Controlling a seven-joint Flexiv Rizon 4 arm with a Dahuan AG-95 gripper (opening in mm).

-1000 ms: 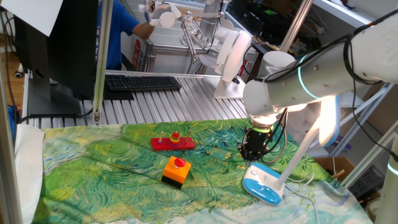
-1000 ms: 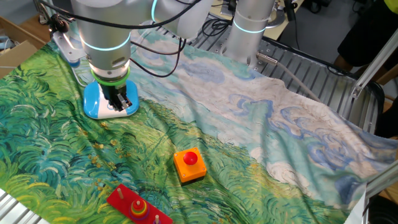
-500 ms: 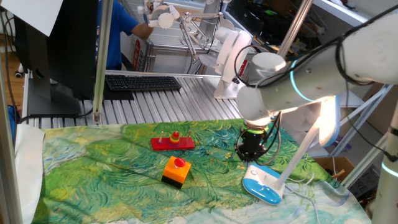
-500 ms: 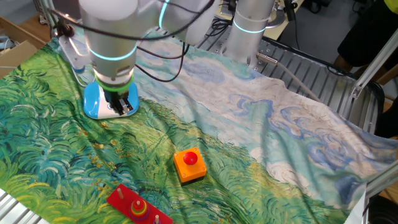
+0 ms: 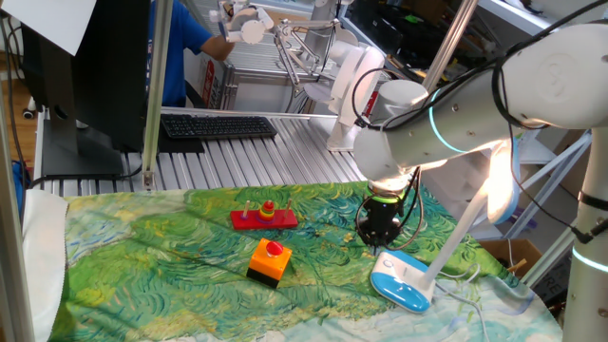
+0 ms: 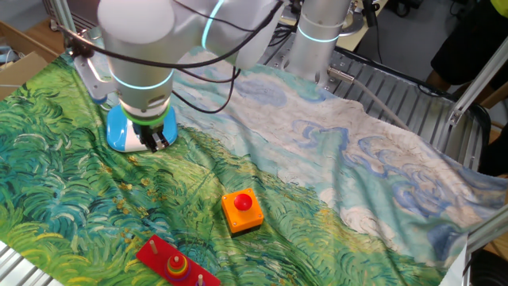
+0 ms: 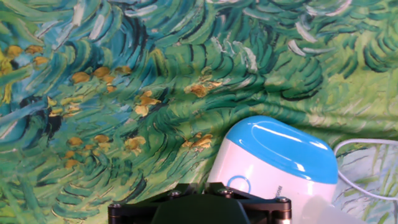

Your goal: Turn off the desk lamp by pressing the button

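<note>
The desk lamp has its white, blue-rimmed base (image 5: 400, 283) at the right of the cloth, a thin slanted stem (image 5: 452, 247) and a glowing head (image 5: 501, 190). The base also shows in the other fixed view (image 6: 121, 132) and in the hand view (image 7: 280, 158). The button (image 7: 238, 184) is a small blue-ringed circle on the base's white top. My gripper (image 5: 375, 237) hangs just behind the base's far end, low over the cloth (image 6: 154, 143). In the hand view the gripper (image 7: 200, 188) has its fingertips meeting, shut on nothing, just left of the button.
An orange box with a red round button (image 5: 270, 258) stands left of the lamp (image 6: 241, 210). A red peg toy (image 5: 264, 217) lies behind it. The lamp's white cable (image 7: 367, 168) runs off to the right. The painted cloth (image 5: 142, 256) covers the table.
My gripper has hardly moved, still at the lamp base's edge, but the arm has swung. The lamp head stays lit.
</note>
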